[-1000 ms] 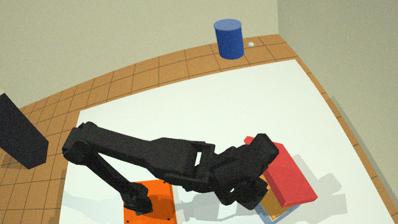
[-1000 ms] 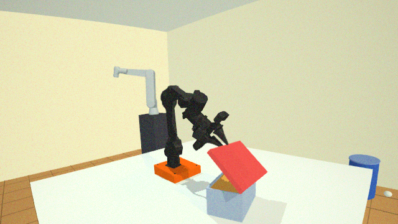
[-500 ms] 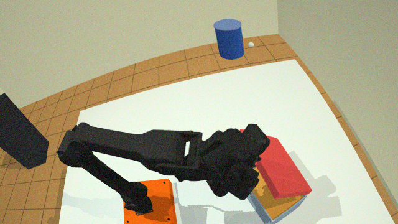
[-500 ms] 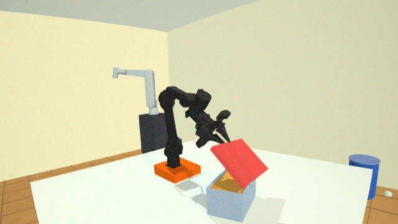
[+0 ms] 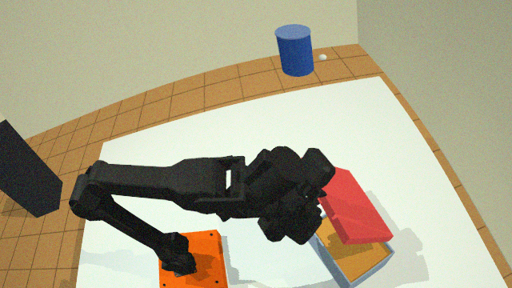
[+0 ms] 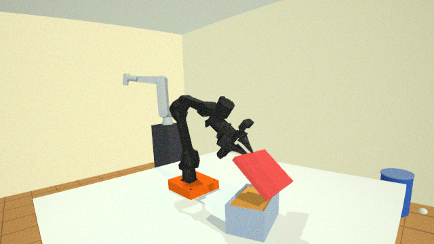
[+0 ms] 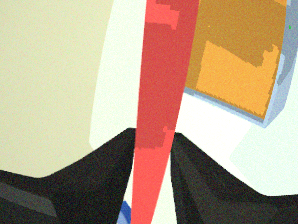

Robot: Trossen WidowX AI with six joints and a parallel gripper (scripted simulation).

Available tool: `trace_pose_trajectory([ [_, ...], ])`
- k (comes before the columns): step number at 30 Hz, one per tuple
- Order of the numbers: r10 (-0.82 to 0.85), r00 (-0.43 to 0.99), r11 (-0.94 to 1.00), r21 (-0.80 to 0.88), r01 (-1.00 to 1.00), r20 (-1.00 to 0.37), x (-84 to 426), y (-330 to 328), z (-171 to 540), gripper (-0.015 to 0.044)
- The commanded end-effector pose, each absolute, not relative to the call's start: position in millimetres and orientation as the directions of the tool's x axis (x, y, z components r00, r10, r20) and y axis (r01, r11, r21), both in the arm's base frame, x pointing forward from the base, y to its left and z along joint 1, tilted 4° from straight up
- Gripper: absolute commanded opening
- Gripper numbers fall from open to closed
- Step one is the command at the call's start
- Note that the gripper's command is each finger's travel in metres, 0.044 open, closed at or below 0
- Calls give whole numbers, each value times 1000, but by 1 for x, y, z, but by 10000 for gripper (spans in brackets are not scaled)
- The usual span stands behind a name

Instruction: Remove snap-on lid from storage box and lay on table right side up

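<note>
1 gripper (image 5: 323,194) (image 6: 250,153) (image 7: 153,137), closed onto lid | 1 red lid (image 5: 358,208) (image 6: 262,173) (image 7: 162,75), steeply tilted | 1 box (image 5: 336,262) (image 6: 249,220) (image 7: 276,100), open-topped, upright

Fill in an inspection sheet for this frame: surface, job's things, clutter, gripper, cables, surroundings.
Surface: white table top, shadows across it.
Job's things: red lid, tilted, off its closed position, over the storage box; box upright, orange-yellow inside.
Clutter: on the table, nothing seen.
Gripper: shut on the lid's edge.
Cables: nothing seen.
Surroundings: blue cylinder and small white ball on the tiled floor; grey arm on a dark pedestal.
</note>
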State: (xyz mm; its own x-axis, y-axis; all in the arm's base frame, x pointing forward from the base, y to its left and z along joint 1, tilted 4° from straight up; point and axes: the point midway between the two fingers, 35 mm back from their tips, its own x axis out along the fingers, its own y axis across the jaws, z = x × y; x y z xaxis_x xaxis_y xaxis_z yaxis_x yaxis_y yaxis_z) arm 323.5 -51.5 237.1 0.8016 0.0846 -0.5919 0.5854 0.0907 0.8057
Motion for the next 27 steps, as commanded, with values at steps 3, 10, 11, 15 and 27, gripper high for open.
trace_pose_trajectory([
  [3, 80, 815, 93, 818, 567, -574, 320, -41, 243, 0],
  [10, 81, 815, 91, 818, 567, -574, 318, -27, 243, 0],
  [11, 81, 815, 91, 818, 567, -574, 317, -25, 242, 0],
  [15, 81, 815, 90, 819, 567, -574, 316, -17, 242, 0],
  [27, 83, 815, 88, 819, 568, -574, 311, 6, 241, 0],
])
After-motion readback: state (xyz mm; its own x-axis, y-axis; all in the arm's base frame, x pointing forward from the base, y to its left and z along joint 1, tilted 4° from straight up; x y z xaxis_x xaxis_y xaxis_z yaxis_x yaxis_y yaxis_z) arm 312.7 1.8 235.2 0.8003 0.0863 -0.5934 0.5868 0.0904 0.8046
